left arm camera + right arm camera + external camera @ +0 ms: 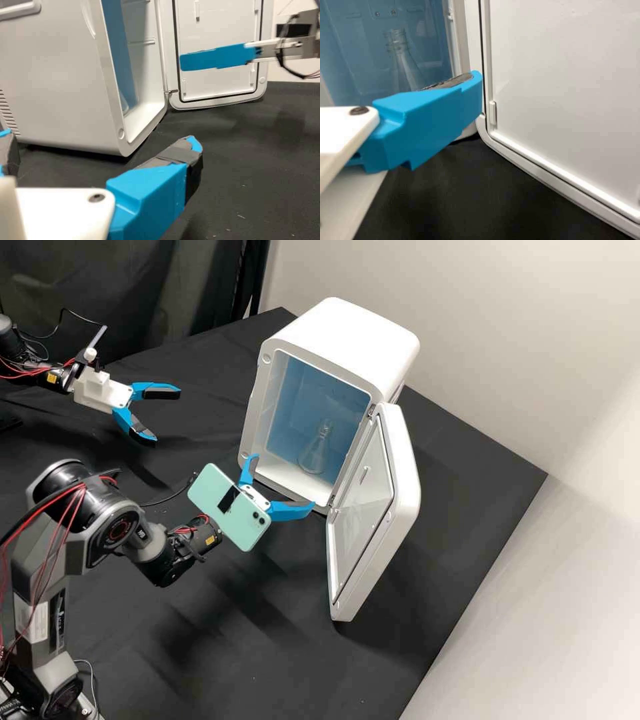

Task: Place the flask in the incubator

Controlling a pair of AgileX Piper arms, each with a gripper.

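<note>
The right gripper (283,481), its blue fingers spread and empty, hovers just before the open mouth of the white box-shaped plastic incubator (353,340), beside its swung-open white door (383,507). The clear glass conical flask (317,450) stands upright inside the incubator. The left gripper (165,415), fingers likewise apart and empty, hangs well apart from the incubator, on the side away from the door.

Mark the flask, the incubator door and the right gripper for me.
flask (315,453): high view, its clear conical body.
incubator door (373,507): high view, its inner panel.
right gripper (281,482): high view, midway between its open fingertips.
</note>
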